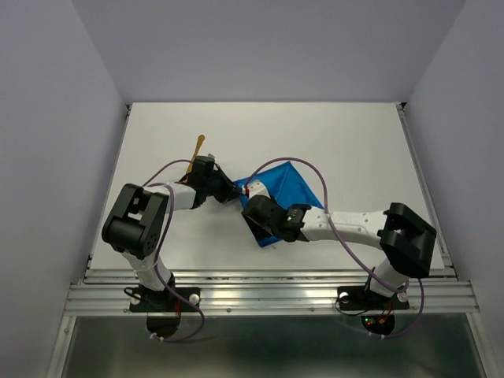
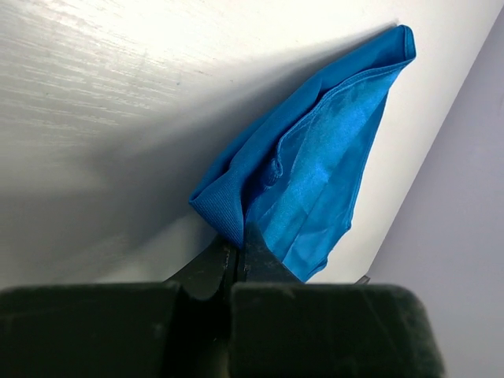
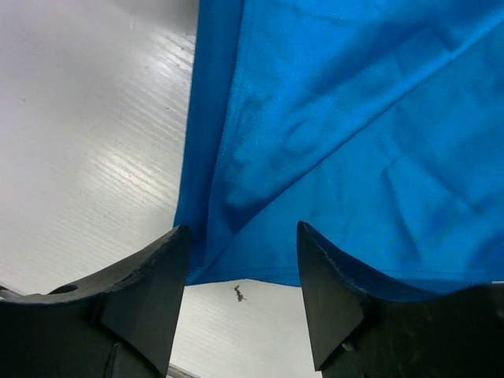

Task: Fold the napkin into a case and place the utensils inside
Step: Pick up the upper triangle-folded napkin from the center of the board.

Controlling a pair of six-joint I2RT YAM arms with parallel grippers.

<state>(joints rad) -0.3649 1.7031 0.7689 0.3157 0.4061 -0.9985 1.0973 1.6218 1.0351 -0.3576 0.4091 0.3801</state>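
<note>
peeking out at far left: one golden-orange utensil (image 1: 198, 150) lies on the white table (image 1: 354, 142) just beyond the left wrist. only its upper length shows from above, the lower end is cut off by the arm, and fork or not cannot be told.
left gripper (image 1: 233, 190): hard to make out from above, dark on dark. the left wrist view shows it (image 2: 236, 253) clenched on a corner of the napkin (image 2: 315, 181), jaws pressed together with the cloth's tip pinched between them.
middle of the cloth: partly covered in the top view by the right wrist, with a looping purple cable (image 1: 295, 160) arching over it. the near part shows only as a small blue scrap below that wrist.
right gripper (image 1: 253, 206): released. in the right wrist view (image 3: 244, 232) its two black fingers (image 3: 150, 291) stand apart, with the napkin's near edge lying between and beneath them, not pinched.
small dark speck (image 3: 239, 293): on the bare table just past that edge; too small to name.
napkin's look (image 1: 290, 183): bright blue, plain, lying mid-table between the two grippers. it is loosely folded over on itself rather than flat, with layered edges and soft creases and a slight sheen; no neat pouch shape can be made out.
</note>
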